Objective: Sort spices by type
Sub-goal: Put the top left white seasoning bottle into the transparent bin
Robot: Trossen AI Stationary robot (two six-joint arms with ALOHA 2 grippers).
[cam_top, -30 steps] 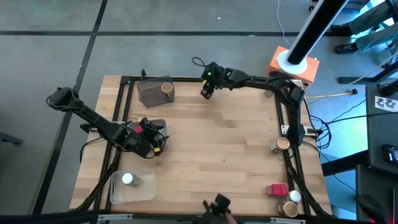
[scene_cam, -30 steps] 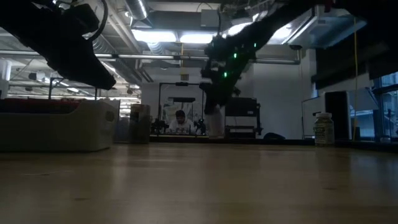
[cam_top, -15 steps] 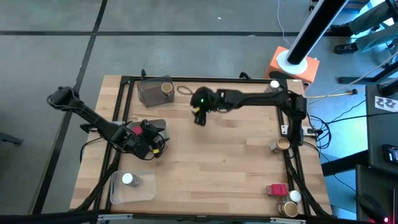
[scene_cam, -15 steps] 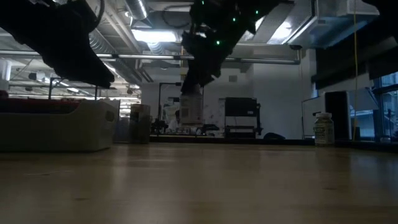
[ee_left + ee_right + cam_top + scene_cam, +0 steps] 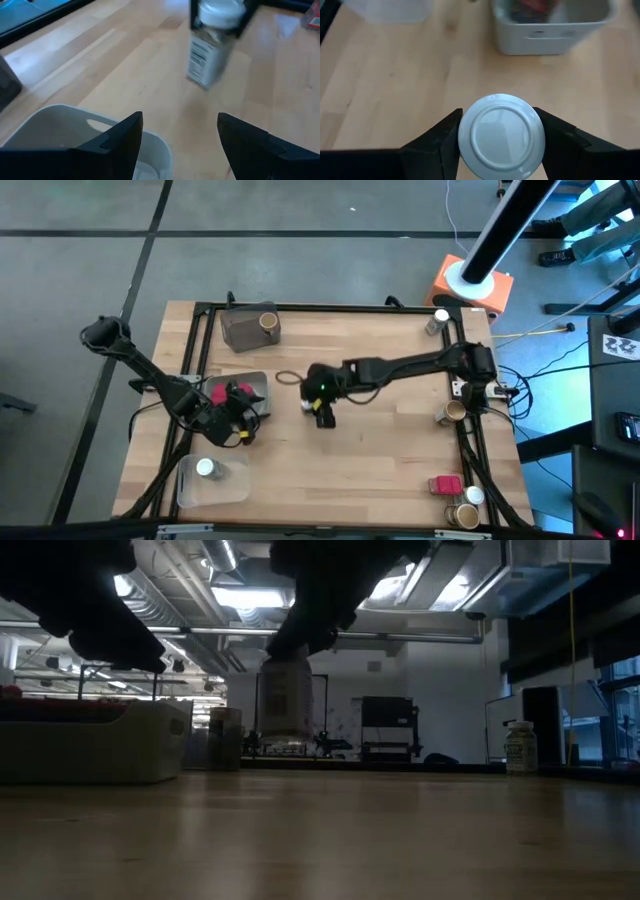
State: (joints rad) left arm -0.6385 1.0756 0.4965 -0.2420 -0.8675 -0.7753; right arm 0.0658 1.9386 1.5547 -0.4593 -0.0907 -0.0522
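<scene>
Right now we see the right gripper (image 5: 500,137) over the middle of the table (image 5: 390,440), its two dark fingers pressed against the sides of a white-capped jar (image 5: 501,136). In the low view that jar (image 5: 286,705) hangs clear of the wood, label facing us, and the left wrist view shows it tilted a little in the grip. From above, the right arm reaches in from the right edge and the jar shows as a pale spot under its wrist (image 5: 311,405).

Our left gripper (image 5: 180,145) hangs over the near left part of the table with its fingers spread and nothing between them. Just below it sits a clear tray (image 5: 190,490) holding one more white-capped jar (image 5: 205,468). Beside the left arm a grey tray (image 5: 258,383) holds pink-red packets (image 5: 222,392), though the arm hides how many, so we cannot say.

At the far left corner a darker tray (image 5: 238,332) holds a brown-topped jar (image 5: 268,322). Another brown-topped jar (image 5: 454,412) stands at the right edge, and a small jar (image 5: 438,319) stands at the far right corner. In the near right corner lie a pink-red packet (image 5: 445,484), a white cap (image 5: 474,496) and a brown top (image 5: 467,516), close together.
</scene>
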